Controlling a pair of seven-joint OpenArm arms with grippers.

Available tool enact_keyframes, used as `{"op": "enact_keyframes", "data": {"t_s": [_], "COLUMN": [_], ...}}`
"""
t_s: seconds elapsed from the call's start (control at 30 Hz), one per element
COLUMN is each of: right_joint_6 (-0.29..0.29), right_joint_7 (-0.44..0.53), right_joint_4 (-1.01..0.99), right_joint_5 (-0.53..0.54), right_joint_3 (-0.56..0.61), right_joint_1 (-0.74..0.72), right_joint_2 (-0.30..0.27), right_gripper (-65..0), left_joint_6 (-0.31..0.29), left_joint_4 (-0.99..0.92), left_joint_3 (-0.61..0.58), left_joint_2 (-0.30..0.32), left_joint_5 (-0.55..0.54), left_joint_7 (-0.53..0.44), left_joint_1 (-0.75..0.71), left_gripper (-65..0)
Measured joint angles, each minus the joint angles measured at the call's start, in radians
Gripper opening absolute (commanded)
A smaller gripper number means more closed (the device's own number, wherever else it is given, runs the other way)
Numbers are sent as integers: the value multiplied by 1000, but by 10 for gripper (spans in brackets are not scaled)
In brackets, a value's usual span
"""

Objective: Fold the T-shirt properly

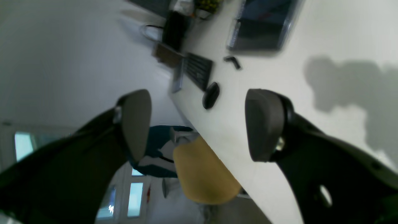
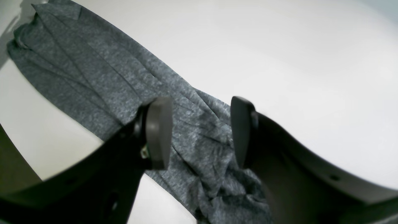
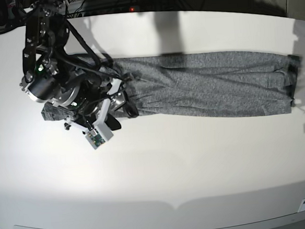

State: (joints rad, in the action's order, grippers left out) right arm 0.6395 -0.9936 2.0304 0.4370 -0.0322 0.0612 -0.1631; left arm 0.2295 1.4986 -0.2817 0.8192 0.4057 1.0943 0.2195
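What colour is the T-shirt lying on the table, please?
Heather grey, plain with no print; the T-shirt shows best in the right wrist view.

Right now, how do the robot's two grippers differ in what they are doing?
The right gripper hovers over the grey T-shirt, jaws apart with cloth showing between them; the left gripper points off past the table edge, with no cloth near it. The left gripper's jaws stand wider than the right's. Both are black, open, and hold nothing.
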Motion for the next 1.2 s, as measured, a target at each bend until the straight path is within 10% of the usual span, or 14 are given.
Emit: {"op": "enact_keyframes", "data": {"t_s": [0.5, 0.73, 0.9, 1.2], "right_joint_6": [0, 1, 1, 4], "right_joint_7": [-34, 9, 10, 8], "right_joint_4": [0, 0, 0, 222], "right_joint_5": [0, 3, 3, 68], "right_joint_3": [0, 0, 0, -113], "right_joint_1": [0, 1, 49, 208], "right_joint_2": [0, 0, 0, 2], "right_gripper": [-345, -345, -345, -345], "left_joint_6": [-423, -787, -929, -922], "left_joint_4": [-292, -420, -426, -652], "left_joint_3": [505, 568, 571, 570], "left_joint_2": [68, 54, -6, -127], "left_joint_5": [-737, -1048, -1060, -992], "left_joint_7": [-253, -167, -200, -289], "left_joint_1": [14, 13, 10, 13], "left_gripper": [-199, -199, -200, -199]}}
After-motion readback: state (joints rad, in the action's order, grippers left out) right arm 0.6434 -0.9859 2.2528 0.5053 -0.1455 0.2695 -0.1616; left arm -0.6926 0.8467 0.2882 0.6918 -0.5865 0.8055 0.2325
